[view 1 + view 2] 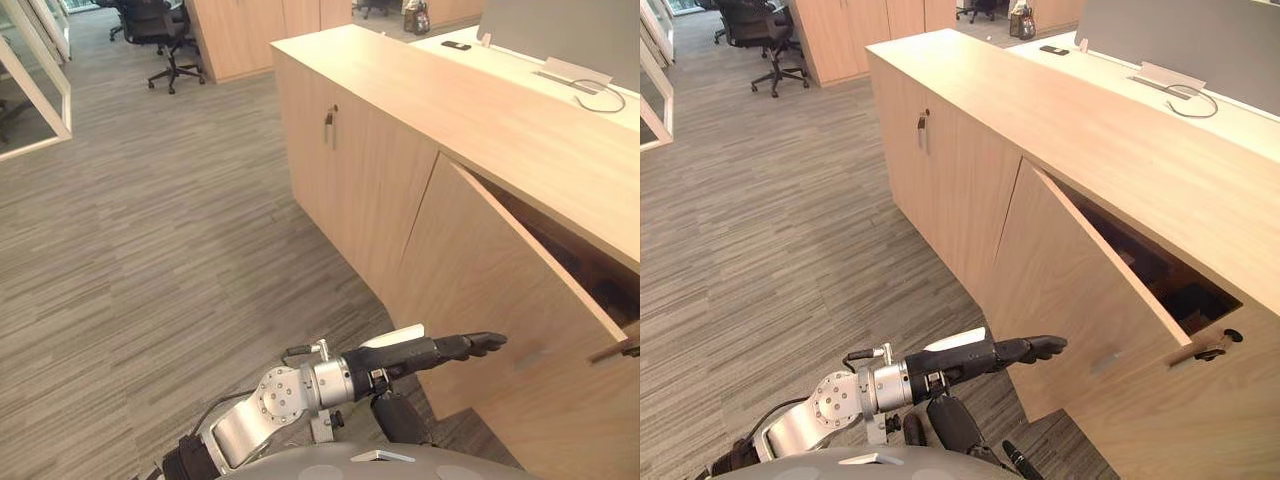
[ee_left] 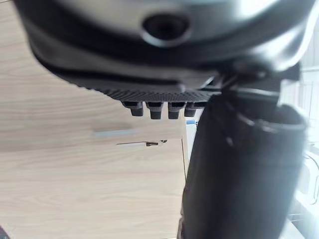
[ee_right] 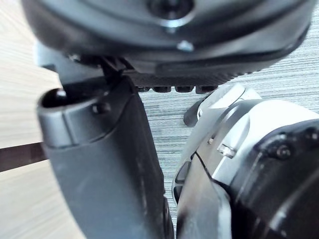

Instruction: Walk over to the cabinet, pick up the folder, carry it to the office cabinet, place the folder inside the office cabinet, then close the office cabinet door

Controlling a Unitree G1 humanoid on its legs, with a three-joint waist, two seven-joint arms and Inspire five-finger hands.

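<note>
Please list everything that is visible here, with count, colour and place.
cabinet: one, light wood, along the right.
door: one, light wood, ajar, cabinet's near end.
keys: two, dark, on cabinet front.
carpet: one, grey, floor.
chairs: three, black, far left and beyond cabinet.
desk: one, white, behind cabinet.
phone: one, black, on desk.
cable: one, dark, on desk.
screen: one, grey, on desk.
left hand: one, dark, open, by the door.
right hand: one, dark, open, below left hand.

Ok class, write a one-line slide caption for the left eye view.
Left hand, fingers straight, reaches toward the half-open cabinet door; right hand hangs low over the carpet.
</note>
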